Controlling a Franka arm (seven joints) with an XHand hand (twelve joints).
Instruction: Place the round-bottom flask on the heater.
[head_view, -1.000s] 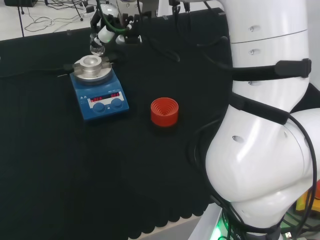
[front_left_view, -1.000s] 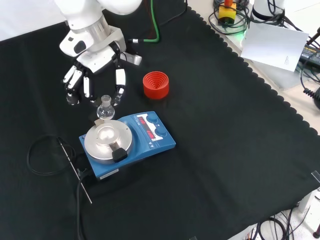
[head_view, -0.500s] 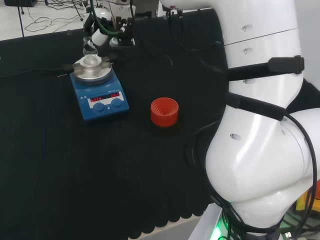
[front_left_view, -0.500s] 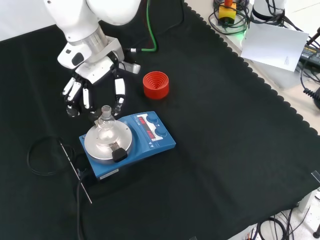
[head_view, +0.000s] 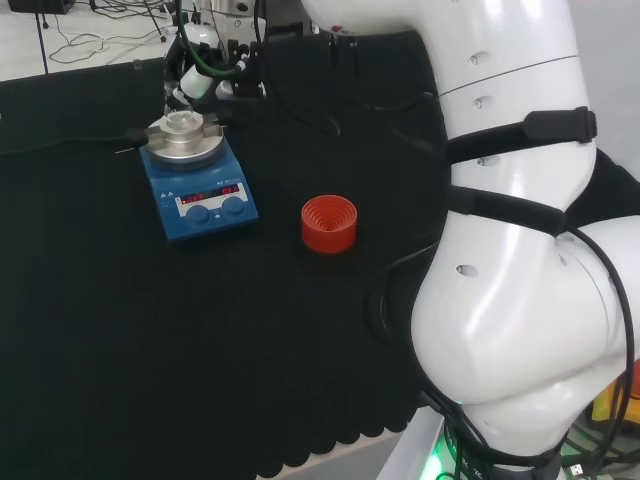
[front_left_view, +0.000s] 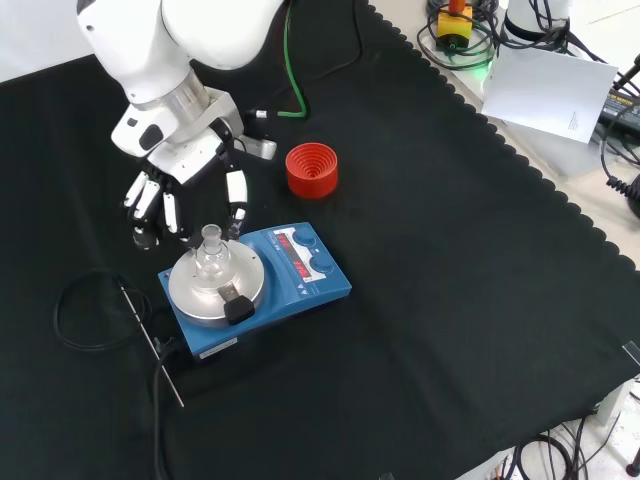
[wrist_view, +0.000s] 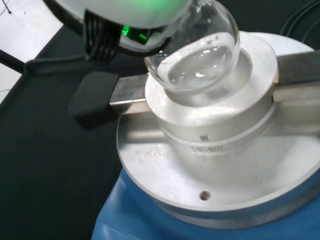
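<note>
The placing step is near its end: the round-bottom flask (front_left_view: 210, 258) hangs with its bulb just above the metal well of the heater (front_left_view: 250, 290), neck upright. The robot hand (front_left_view: 185, 185) has its fingers (front_left_view: 237, 190) curled about the neck. The next move calls for lowering the flask into the well without tipping the glass. A second ago the flask hung a little higher over the heater's plate.
</note>
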